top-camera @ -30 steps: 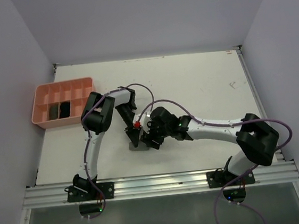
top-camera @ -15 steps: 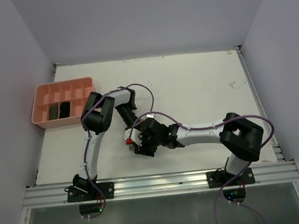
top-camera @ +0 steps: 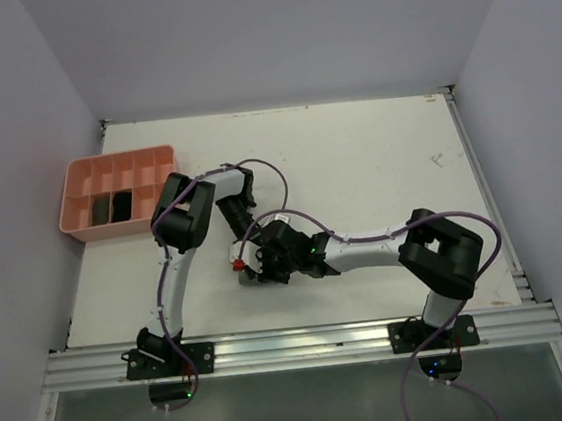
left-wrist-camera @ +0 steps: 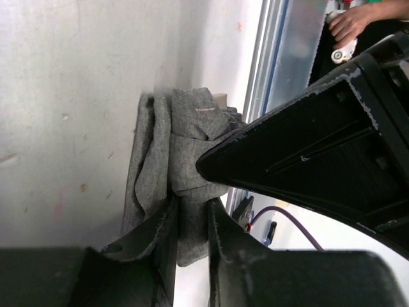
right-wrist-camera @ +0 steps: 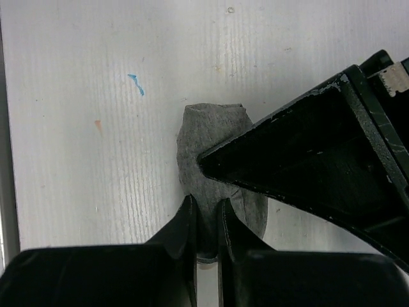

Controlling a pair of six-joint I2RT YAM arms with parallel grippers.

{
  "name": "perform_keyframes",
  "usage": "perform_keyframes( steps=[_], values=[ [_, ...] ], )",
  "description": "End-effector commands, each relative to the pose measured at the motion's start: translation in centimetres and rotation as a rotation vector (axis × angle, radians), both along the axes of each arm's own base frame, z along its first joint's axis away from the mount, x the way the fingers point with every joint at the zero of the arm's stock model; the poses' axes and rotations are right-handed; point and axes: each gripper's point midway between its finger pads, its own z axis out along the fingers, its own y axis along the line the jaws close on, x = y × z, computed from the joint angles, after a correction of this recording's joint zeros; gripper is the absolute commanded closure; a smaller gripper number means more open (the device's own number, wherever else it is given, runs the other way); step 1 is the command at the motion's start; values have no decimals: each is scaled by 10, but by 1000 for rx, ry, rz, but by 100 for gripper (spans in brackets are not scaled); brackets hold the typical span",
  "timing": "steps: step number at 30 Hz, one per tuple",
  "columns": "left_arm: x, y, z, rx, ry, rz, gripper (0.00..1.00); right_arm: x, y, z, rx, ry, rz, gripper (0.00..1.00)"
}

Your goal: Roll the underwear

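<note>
Near the front edge of the table point(top-camera: 375, 150), left of centre: grey underwear point(right-wrist-camera: 208, 137), bunched into a loose part-roll and lying on the surface. Both end effectors are on it. Right end effector point(right-wrist-camera: 204, 198): nearly closed, cloth pinched at its near end. Left end effector point(left-wrist-camera: 192, 201): narrow gap that the cloth fills, which reads as a pinch too. From each wrist the bundle lies straight ahead of the tips, long axis running away from them. Folds in the left wrist view run the same way. Top view hides it, so its axis on the table is unclear. Neither arm is nearer. Pink tray point(top-camera: 115, 160) sits well apart, far left.
</note>
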Motion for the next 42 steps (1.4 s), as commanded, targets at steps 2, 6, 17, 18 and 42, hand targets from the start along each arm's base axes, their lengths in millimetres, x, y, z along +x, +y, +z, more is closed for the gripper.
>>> perform_keyframes(
  steps=[2, 6, 17, 18, 42],
  values=[
    [101, -1, -63, -78, -523, -99, 75, -29, -7, -32, -78, 158, 41, 100],
    [138, -4, -28, -107, -591, -58, 63, -38, -17, -41, -98, 208, 20, 100],
    [258, 10, 138, -271, -1129, 184, 47, -19, -32, -54, -107, 450, -155, 100],
    [256, 14, 146, -294, -1143, 229, 44, -17, -32, -54, -99, 471, -168, 100],
    [59, 84, 149, -290, -1492, 128, 28, -4, -32, -112, -88, 1063, -382, 100]
  ],
)
